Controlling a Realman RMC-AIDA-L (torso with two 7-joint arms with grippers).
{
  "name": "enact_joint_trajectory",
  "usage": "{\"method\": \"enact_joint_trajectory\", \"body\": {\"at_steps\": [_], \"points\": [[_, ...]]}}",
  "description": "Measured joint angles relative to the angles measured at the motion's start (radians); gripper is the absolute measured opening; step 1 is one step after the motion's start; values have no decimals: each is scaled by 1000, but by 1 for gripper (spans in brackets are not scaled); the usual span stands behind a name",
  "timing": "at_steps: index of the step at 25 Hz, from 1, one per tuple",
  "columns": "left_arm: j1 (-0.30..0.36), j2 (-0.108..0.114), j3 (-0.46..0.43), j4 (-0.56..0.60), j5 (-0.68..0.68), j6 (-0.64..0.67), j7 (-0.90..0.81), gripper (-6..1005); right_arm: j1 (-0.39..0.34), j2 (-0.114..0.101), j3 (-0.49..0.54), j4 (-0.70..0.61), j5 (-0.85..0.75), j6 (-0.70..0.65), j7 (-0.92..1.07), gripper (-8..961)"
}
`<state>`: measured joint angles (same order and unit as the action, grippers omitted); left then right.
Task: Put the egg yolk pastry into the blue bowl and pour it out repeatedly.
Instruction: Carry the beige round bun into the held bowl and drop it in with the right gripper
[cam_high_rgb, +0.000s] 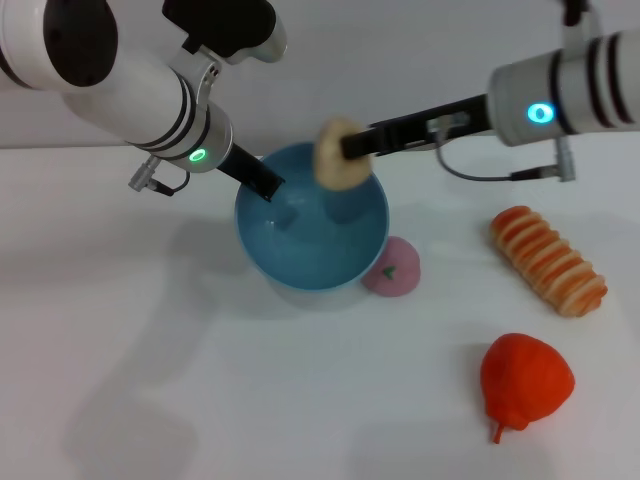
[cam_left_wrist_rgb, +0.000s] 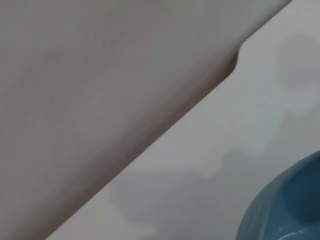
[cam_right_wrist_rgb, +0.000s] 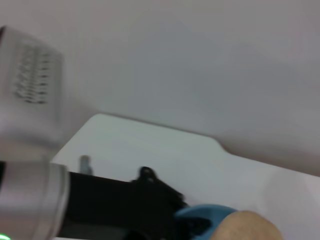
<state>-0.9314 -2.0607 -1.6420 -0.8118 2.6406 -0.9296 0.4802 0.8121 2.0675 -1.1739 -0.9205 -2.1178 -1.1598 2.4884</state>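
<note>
White bench (cam_high_rgb: 150, 380), with a pink bun (cam_high_rgb: 396, 268) bearing a small green mark, lying toward the middle. Farther right, a long orange-striped ridged bread (cam_high_rgb: 548, 260), set at a slant, well apart from the bun. Nearer the front, below the bread, an orange-red lumpy fruit-like thing (cam_high_rgb: 525, 380) with a short pointed stem at its lower left, apart from both; behind the bench, a plain pale wall (cam_high_rgb: 400, 50).

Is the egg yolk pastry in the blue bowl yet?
Not yet: the right gripper holds the egg yolk pastry above the blue bowl.
</note>
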Motion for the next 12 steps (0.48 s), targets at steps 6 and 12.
{"method": "enact_joint_trajectory", "body": {"at_steps": [6, 12], "points": [[1, -1, 0, -3, -2, 2, -2, 0, 46, 5, -57, 55, 31, 24, -1, 18], [6, -1, -3, -3, -2, 4, 1, -1, 43, 5, -70, 78, 65, 30, -19, 33]]}}
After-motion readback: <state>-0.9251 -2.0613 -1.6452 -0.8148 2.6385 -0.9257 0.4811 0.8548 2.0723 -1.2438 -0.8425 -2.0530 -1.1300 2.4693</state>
